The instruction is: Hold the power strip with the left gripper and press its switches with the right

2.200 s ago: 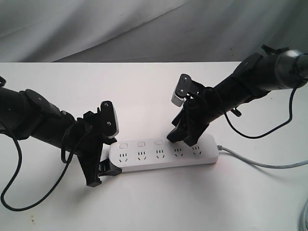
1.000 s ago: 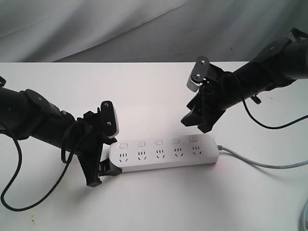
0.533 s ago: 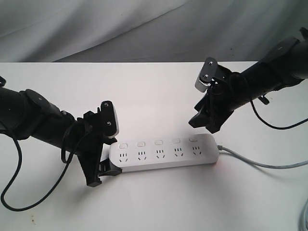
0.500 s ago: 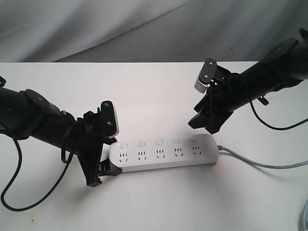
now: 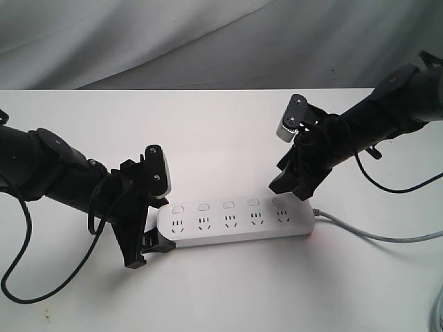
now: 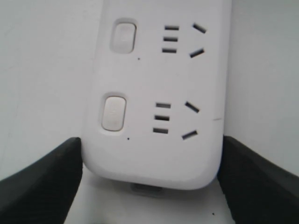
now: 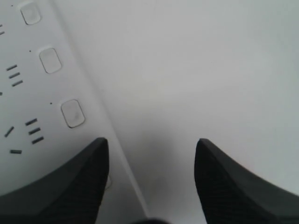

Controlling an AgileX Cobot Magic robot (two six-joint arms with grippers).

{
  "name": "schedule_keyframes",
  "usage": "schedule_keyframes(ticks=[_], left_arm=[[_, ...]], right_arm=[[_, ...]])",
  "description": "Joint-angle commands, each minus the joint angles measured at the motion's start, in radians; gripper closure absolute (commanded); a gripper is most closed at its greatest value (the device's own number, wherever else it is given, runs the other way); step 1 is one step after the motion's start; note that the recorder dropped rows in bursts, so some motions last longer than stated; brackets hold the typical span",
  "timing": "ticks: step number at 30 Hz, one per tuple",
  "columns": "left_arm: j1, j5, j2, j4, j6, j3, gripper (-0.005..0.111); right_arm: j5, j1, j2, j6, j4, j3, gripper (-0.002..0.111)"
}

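Note:
The white power strip [image 5: 235,220] lies flat on the white table with its grey cord [image 5: 374,235] running off to the right. My left gripper [image 5: 149,245] clasps its left end: in the left wrist view the black fingers [image 6: 51,172] press both long sides of the power strip [image 6: 154,93], below two switches [image 6: 114,113]. The switches [image 5: 228,205] form a row along the far edge. My right gripper [image 5: 287,187] hovers open just above the right end. One of its fingers [image 7: 70,182] overlaps the power strip [image 7: 28,107] near the last visible switch [image 7: 73,113].
A grey cloth [image 5: 208,41] hangs behind the table. A black cable [image 5: 21,277] loops on the table from the left arm, and another [image 5: 387,187] hangs under the right arm. The cord continues near the right edge [image 5: 437,311].
The right gripper, risen off the strip earlier, drifted right and back, then came down slightly toward the strip's right end. The left gripper and strip stayed still.

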Motion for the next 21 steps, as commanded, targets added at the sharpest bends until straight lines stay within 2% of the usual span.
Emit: schedule_keyframes(ticks=[1,21], left_arm=[[0.001,-0.009,0.001,0.003,-0.002,-0.006,0.051],[0.001,-0.009,0.001,0.003,-0.002,-0.006,0.051]], right_arm=[[0.007,0.001,0.016,0.002,-0.013,0.006,0.057],[0.03,0.0,0.07,0.005,-0.049,0.006,0.057]])
